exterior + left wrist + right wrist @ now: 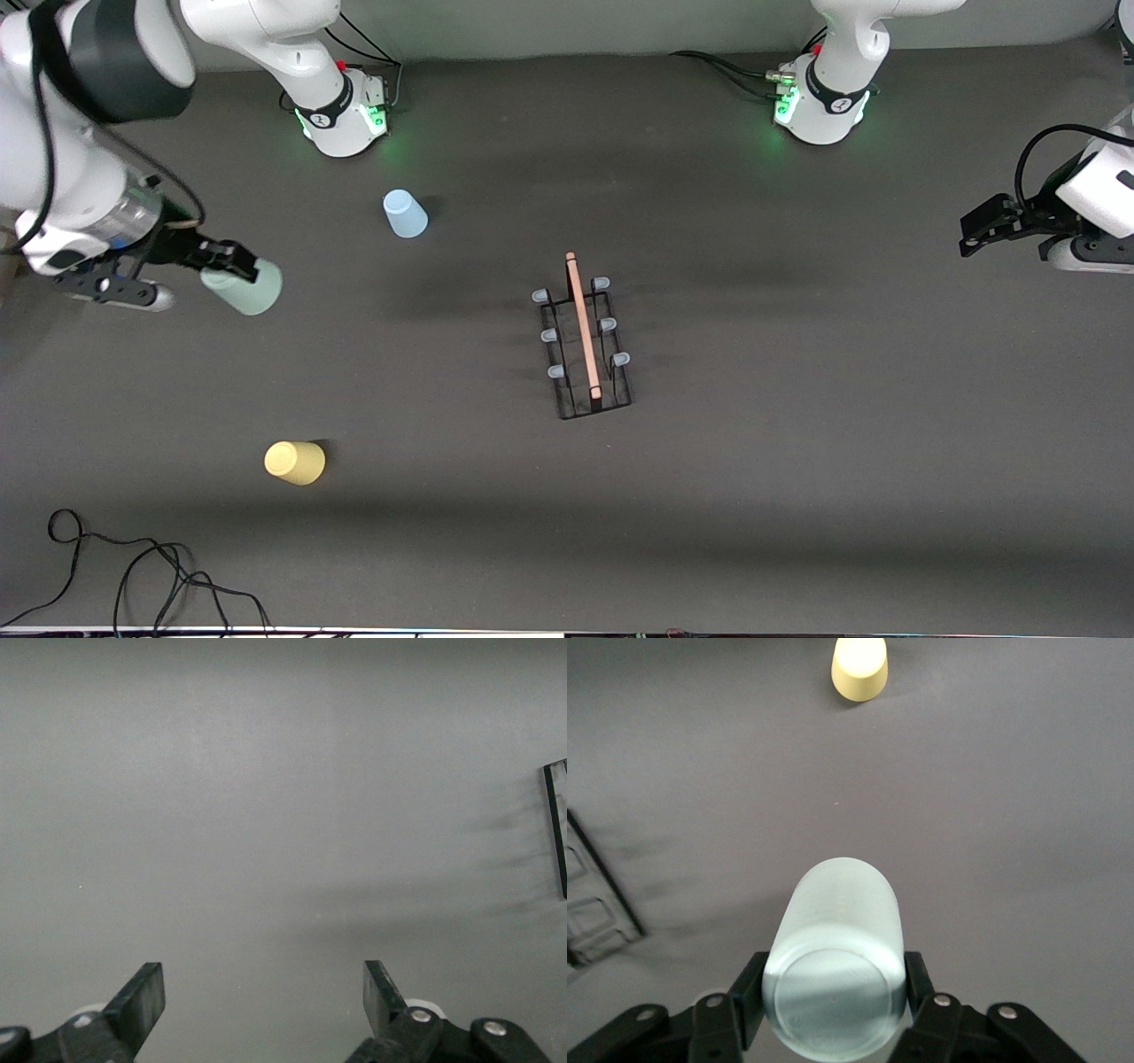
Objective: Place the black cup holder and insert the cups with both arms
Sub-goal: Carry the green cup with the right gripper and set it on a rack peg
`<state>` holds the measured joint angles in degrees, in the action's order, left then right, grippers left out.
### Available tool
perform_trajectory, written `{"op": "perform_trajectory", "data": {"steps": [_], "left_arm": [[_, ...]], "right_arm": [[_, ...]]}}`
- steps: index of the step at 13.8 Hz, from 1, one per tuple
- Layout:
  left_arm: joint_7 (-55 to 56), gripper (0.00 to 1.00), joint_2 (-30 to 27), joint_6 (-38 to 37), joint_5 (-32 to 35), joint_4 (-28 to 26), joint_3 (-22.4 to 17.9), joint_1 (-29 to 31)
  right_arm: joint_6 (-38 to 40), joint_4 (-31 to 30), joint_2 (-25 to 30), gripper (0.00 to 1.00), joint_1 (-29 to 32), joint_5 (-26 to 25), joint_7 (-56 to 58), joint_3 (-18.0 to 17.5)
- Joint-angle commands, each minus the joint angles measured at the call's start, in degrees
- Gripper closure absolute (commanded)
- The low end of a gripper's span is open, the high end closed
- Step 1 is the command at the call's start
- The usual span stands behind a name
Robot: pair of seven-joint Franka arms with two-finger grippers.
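The black cup holder [586, 347] stands mid-table, its wooden rod along the top and pale blue pegs on both sides; an edge of it shows in the right wrist view [598, 904] and a sliver in the left wrist view [556, 828]. My right gripper [232, 261] is shut on the mint green cup [244, 288], held upside down above the table at the right arm's end [837, 957]. A light blue cup [405, 213] stands upside down near the right arm's base. A yellow cup [295, 462] lies nearer the front camera [859, 669]. My left gripper [974, 232] hangs open and holds nothing [264, 997].
A loose black cable [133, 567] curls at the table's front edge on the right arm's side. Both green-lit bases [350, 115] [819, 106] stand along the back edge. Bare dark mat surrounds the holder.
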<state>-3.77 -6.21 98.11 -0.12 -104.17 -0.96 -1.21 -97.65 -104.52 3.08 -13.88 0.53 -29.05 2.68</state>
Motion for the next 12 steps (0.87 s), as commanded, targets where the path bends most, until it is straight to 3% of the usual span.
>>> {"op": "perform_trajectory", "data": {"steps": [1, 4, 7, 12], "left_arm": [[-0.97, 0.00, -1.52, -1.08, 1.35, -1.38, -0.19, -0.46], [-0.97, 0.00, -1.61, -1.25, 1.35, -1.56, 0.60, -0.72], [-0.97, 0.00, -2.05, -1.08, 1.36, -1.73, 0.61, -0.81], [-0.97, 0.00, -1.87, 0.50, 1.44, -2.00, 0.61, -0.37]], "right_arm": [[1.76, 6.50, -4.82, 0.97, -8.68, 1.91, -21.66, 0.23], [1.33, 15.02, -12.63, 0.98, -17.38, 5.96, -43.40, 0.31], [-0.95, 21.01, -19.59, 1.00, -23.55, 8.52, -57.31, 0.31], [-10.43, 16.47, -23.38, 1.00, -29.01, 8.44, -65.25, 0.40]]}}
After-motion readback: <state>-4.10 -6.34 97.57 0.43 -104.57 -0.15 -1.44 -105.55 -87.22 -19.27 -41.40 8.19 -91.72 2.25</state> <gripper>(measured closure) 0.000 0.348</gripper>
